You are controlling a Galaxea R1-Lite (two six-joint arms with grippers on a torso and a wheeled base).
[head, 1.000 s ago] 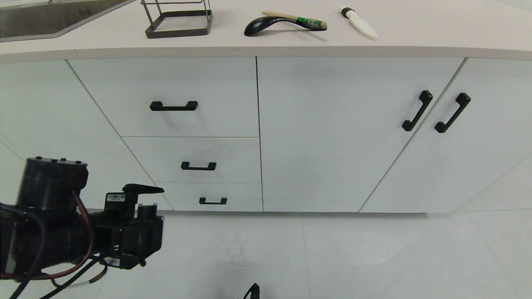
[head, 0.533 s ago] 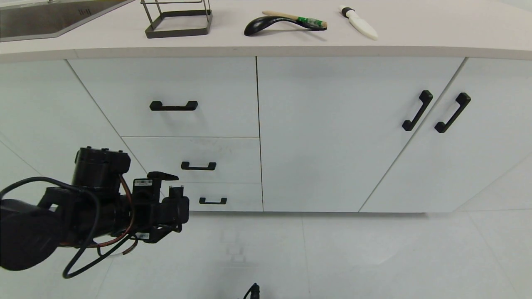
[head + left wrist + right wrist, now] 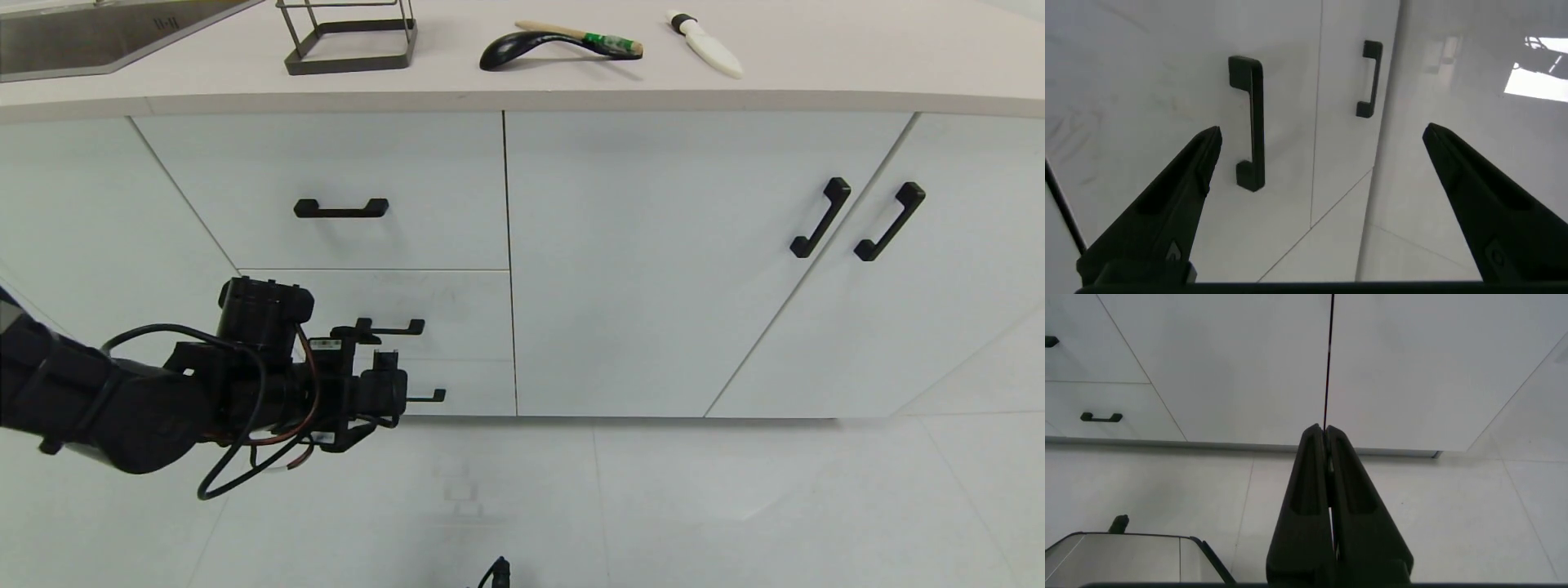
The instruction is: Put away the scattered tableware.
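On the countertop [image 3: 816, 73] lie a black spoon [image 3: 510, 49], a wooden utensil with a green label [image 3: 584, 36] resting across it, and a white knife with a black band [image 3: 704, 44]. My left gripper [image 3: 390, 382] hangs low in front of the drawer stack, far below the tableware. In the left wrist view the left gripper [image 3: 1323, 135] is open and holds nothing, facing the middle drawer handle [image 3: 1249, 122] and the bottom drawer handle [image 3: 1370, 79]. My right gripper [image 3: 1325, 434] is shut with nothing in it, pointing at the cabinet front low over the floor.
A dark wire rack [image 3: 351, 45] and a steel sink [image 3: 82, 33] sit at the counter's left. The top drawer handle [image 3: 341, 208] is above my left arm. Two cabinet doors with slanted handles [image 3: 819, 217] stand at the right. The floor before the cabinets is open.
My left arm has moved up and to the right, from the lower left corner to just in front of the middle and bottom drawer handles. The tableware has not moved.
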